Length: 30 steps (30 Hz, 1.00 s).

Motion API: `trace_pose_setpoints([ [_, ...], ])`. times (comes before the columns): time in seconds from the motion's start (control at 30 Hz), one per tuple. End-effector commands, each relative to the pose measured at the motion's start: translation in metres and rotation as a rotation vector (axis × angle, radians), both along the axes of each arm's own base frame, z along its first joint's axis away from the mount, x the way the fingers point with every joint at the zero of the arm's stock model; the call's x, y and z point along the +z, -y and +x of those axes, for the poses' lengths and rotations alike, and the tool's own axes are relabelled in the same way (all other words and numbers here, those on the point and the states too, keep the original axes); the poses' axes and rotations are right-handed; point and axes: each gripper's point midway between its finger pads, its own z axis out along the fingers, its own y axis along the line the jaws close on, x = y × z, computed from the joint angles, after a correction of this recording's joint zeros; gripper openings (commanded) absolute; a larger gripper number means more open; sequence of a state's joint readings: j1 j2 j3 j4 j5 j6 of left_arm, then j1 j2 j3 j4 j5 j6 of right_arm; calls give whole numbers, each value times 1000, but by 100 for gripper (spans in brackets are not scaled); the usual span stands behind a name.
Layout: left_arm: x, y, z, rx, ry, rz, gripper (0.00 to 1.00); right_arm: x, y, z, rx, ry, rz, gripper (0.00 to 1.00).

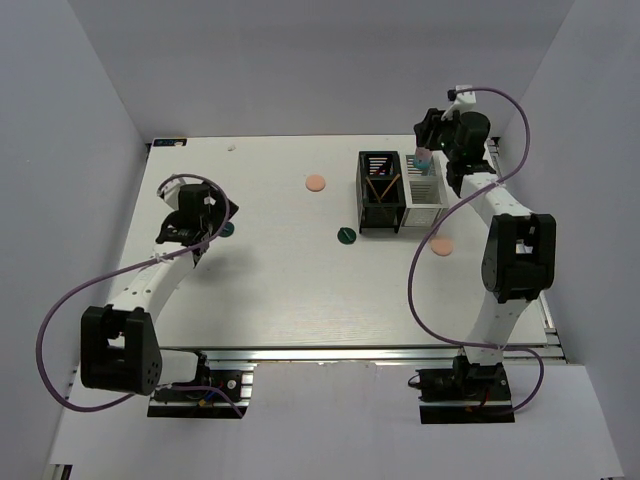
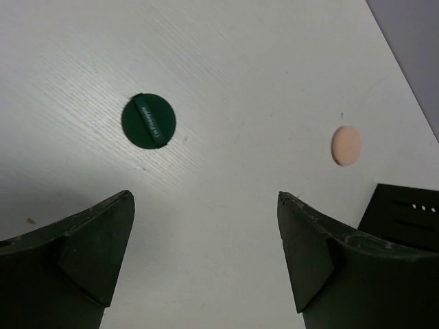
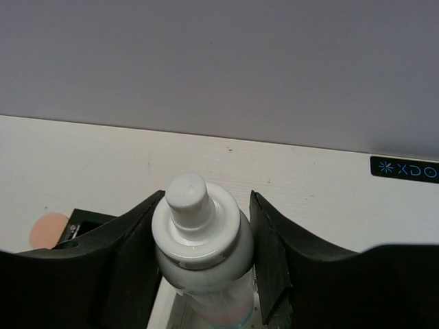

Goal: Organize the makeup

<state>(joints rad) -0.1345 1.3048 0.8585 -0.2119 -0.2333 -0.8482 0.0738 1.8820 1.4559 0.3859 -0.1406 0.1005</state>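
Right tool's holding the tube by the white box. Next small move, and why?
Probably ease the white tube straight down: the right tool is shut on it, cap up, over the white organizer's far end, seemingly not yet seated.

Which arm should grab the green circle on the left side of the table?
Left. The left fingers, open and empty, hover right by that green disc. The right fingers are far across the table, shut on the white tube at the white organizer.

White tube (image 3: 200, 255) lower body cut off at bottom edge, label barely showing. Black organizer (image 2: 406, 216) clipped by right edge. Green disc (image 1: 229, 229) partly hidden behind left arm (image 1: 195, 215).
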Motion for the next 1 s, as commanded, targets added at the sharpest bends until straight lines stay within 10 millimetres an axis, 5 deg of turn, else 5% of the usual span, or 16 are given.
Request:
trace_pose_setpoints([
  [0.0,-5,-18,-9,107,-47,0,94,22,6,7,-28,112,-16,0],
  [0.1,-11,-26,-8,152,-96,4,96,4,4,3,-15,78,-22,0],
  [0.2,-19,-31,-7,170,-143,7,96,-8,-1,-3,16,51,-18,36],
  [0.3,-28,-34,-1,183,-184,1,96,-15,-2,-7,30,39,-21,57],
  [0.57,-59,-45,15,224,-374,64,82,-4,-4,-19,70,52,-21,85],
  [0.6,-80,-47,8,227,-467,86,81,2,-3,-22,70,61,-19,87],
  [0.63,-74,-47,19,231,-463,88,80,2,-2,-25,77,56,-17,88],
  [0.7,-93,-47,20,226,-548,102,78,11,1,-32,79,72,-15,88],
  [0.97,-110,-39,48,185,-596,95,75,25,8,-73,96,98,-2,88],
])
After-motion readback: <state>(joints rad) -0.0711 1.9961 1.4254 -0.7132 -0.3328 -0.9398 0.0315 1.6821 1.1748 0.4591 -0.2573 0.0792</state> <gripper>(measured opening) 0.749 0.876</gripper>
